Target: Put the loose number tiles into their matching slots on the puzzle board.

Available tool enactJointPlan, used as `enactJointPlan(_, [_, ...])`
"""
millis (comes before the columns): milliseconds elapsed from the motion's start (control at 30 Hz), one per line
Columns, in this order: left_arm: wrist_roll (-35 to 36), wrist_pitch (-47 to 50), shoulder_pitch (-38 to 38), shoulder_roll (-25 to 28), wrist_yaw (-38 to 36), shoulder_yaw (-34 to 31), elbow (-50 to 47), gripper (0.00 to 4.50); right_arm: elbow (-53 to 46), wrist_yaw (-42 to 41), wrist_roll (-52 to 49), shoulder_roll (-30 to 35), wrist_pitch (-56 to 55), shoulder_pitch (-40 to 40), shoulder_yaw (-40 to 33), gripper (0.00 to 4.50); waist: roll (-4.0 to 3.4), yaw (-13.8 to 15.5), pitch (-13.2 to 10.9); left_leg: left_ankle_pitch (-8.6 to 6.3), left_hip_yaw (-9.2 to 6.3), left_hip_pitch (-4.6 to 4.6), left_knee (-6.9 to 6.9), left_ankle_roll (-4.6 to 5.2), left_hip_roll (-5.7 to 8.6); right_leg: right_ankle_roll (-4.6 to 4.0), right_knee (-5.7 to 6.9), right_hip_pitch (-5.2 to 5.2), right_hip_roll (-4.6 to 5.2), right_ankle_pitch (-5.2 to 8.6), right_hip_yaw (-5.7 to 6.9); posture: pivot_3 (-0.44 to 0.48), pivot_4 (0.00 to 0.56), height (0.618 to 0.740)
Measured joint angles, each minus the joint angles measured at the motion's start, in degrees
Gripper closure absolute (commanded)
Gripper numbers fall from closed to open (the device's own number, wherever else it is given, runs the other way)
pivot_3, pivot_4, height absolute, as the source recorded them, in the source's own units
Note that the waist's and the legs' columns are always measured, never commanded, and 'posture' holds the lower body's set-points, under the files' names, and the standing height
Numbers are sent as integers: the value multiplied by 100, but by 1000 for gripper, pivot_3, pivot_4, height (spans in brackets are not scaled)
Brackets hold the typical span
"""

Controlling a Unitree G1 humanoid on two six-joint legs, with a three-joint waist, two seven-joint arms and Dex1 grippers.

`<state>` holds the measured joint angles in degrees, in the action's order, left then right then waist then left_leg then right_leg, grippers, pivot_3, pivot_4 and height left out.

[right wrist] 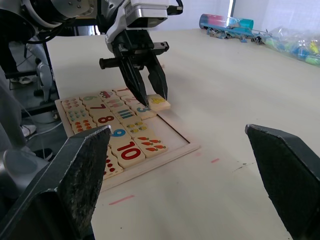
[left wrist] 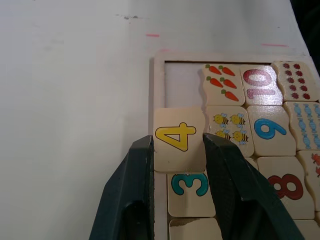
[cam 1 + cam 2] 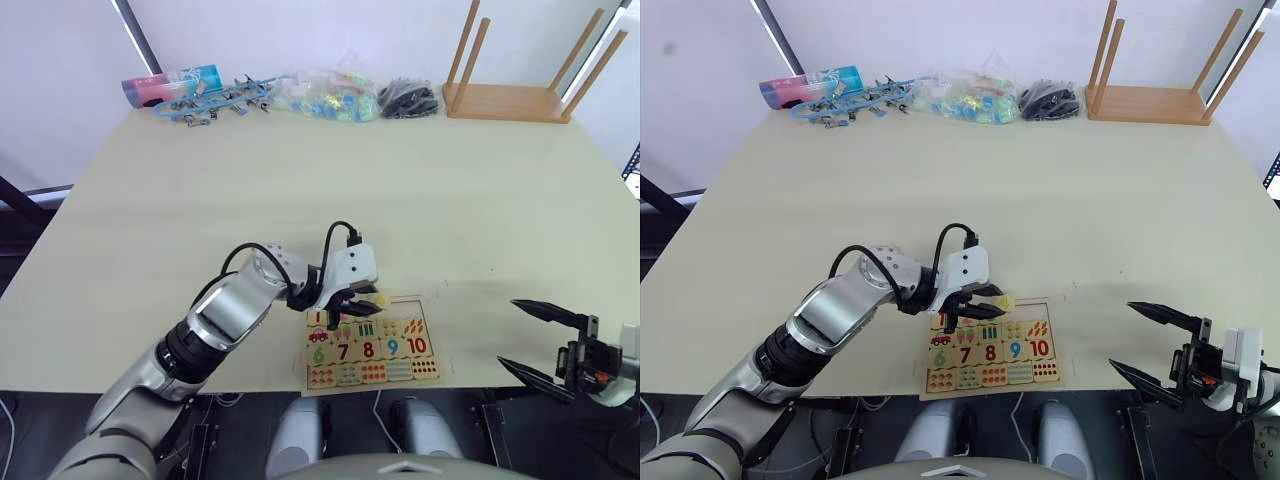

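Head views: my left gripper (image 3: pixel 352 300) hangs over the far edge of the flat pale-wood puzzle board with coloured digits (image 3: pixel 437 372), near the table's (image 3: pixel 300 190) front edge. My right gripper (image 3: pixel 528 340) waits well apart to the right, above the table, its two black fingers spread and holding nothing.

Left wrist view: my left fingers (image 2: pixel 131 185) are clamped on the square pale-wood tile with a yellow 4 (image 2: pixel 179 139). It sits tilted across the board's rim (image 2: pixel 159 80), just past the seated green 3 tile (image 2: pixel 187 187). The empty square slots (image 2: pixel 182 85) of the first row lie directly ahead, along that row.

Right wrist view: the tile hangs at the board's far row (image 1: pixel 159 103). I judge the left arm nearer.
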<state>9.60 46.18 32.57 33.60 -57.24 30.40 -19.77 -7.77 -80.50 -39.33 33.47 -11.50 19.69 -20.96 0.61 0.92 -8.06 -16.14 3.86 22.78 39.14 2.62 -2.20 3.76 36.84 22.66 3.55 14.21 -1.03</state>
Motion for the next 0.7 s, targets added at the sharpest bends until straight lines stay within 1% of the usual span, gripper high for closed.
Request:
enactJointPlan(167, [-67, -5, 42, -86, 26, 178, -1, 3539, 1, 21, 36, -9, 0, -34, 22, 0, 0, -4, 0, 0, -1, 0, 0, 0, 0, 0, 0, 0, -1, 0, 0, 0, 150, 737])
enactJointPlan(500, [-150, -7, 116, -82, -11, 198, 0, 3539, 1, 90, 97, -113, -14, -8, 53, 0, 0, -3, 0, 0, -1, 0, 1, 0, 0, 0, 0, 0, 0, 0, 0, 0, 150, 737])
enactJointPlan(700, [-152, 4, 117, -83, -50, 328, 0, 3539, 1, 98, 106, -118, -23, 8, 53, 0, 0, -2, 0, 0, -1, 0, 1, 0, 0, 0, 0, 0, 0, 0, 0, 0, 150, 737])
